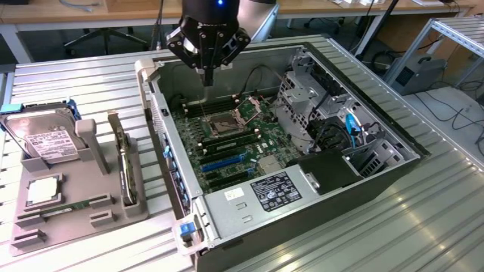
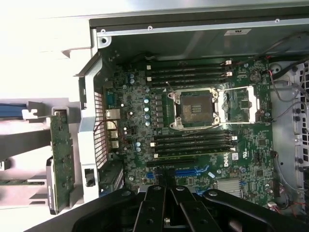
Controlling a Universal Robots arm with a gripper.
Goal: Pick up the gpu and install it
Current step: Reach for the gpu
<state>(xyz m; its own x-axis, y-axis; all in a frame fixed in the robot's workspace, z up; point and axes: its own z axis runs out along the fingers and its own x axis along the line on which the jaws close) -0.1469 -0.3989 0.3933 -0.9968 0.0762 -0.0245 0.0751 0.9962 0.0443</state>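
The gpu stands on edge in a grey holder on the exterior view's left, a thin green board with a silvery bracket. The wrist view shows its green board beside the case wall. My gripper hangs shut and empty above the open computer case, over the far part of the motherboard. In the wrist view its black fingers are pressed together, with nothing between them, over the blue expansion slots.
The holder also carries a silver hard drive, a square processor chip and a narrow memory stick. Inside the case are an open processor socket, memory slots, a drive cage and cables.
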